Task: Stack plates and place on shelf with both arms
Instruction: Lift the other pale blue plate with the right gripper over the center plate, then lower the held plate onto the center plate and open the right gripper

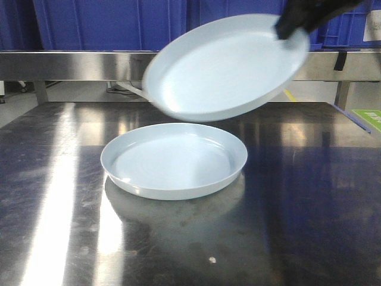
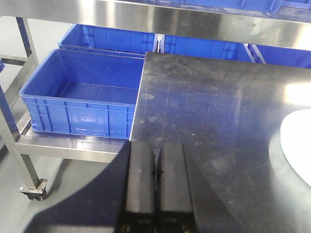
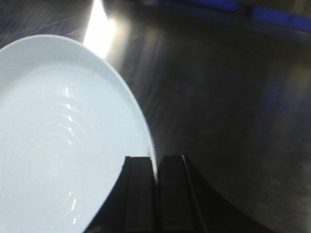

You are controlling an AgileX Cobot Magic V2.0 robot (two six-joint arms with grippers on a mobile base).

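One pale blue-white plate point(image 1: 172, 159) lies flat on the steel table point(image 1: 309, 196). Above it a second plate point(image 1: 223, 68) hangs tilted, blurred by motion, its upper right rim pinched by my right gripper point(image 1: 292, 24), which is shut on it. The right wrist view shows that plate point(image 3: 58, 145) filling the left, its rim caught between the black fingers point(image 3: 141, 189). My left gripper point(image 2: 158, 150) is shut on nothing, hovering over the table's left edge; a sliver of plate point(image 2: 299, 143) shows at the right. It is out of the front view.
Blue crates point(image 1: 119, 24) line the steel shelf point(image 1: 71, 64) behind the table. In the left wrist view an open blue crate point(image 2: 82, 94) sits on a low wheeled rack point(image 2: 58, 145) left of the table, with more crates point(image 2: 204, 46) behind.
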